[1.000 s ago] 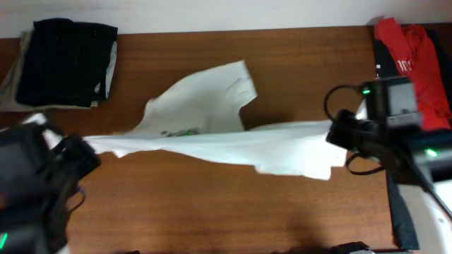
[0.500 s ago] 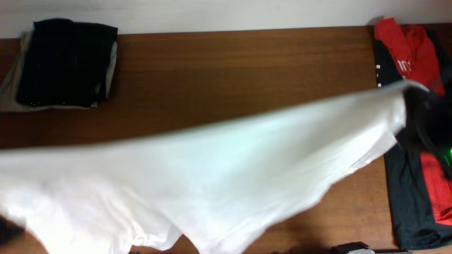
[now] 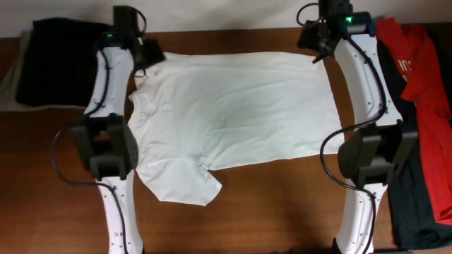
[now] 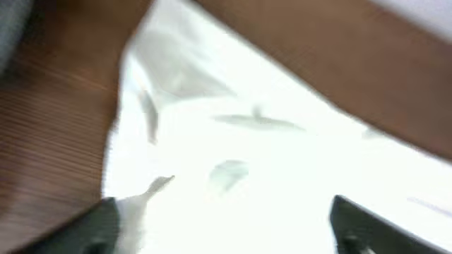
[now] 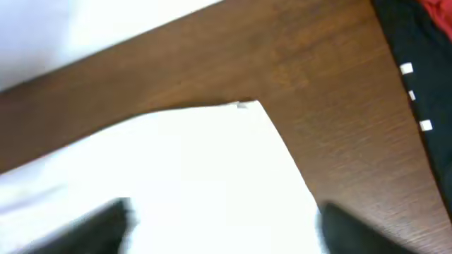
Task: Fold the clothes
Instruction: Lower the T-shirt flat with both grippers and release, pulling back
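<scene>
The white T-shirt [image 3: 240, 106] is spread nearly flat on the wooden table [image 3: 282, 212], laid sideways between the two arms, with its neck toward the left arm and its hem toward the right. One sleeve [image 3: 180, 187] is turned out at the near edge. No chest emblem can be made out, so which face is up cannot be told. The cloth is judged light, thin and limp. It will sag and drag when lifted, and can be expected to crease wherever it is bunched, so it is best pinched at corners and edges, such as hem corners, shoulder seams and sleeve ends, and carried low. In the overhead view, the left gripper [image 3: 148, 55] is seen at the far shoulder end and the right gripper [image 3: 316, 48] at the far hem corner. A folded black garment [image 3: 60, 63] and a red shirt [image 3: 413, 63] lie off to either side. The state of the jaws is not shown from above. It is shown only by the wrist views, though blurred. In each, two dark fingers are seen spread well apart over white cloth, so both sets of jaws are judged open with nothing pinched. The hem corner [image 5: 244, 106] is seen lying flat on bare wood.
</scene>
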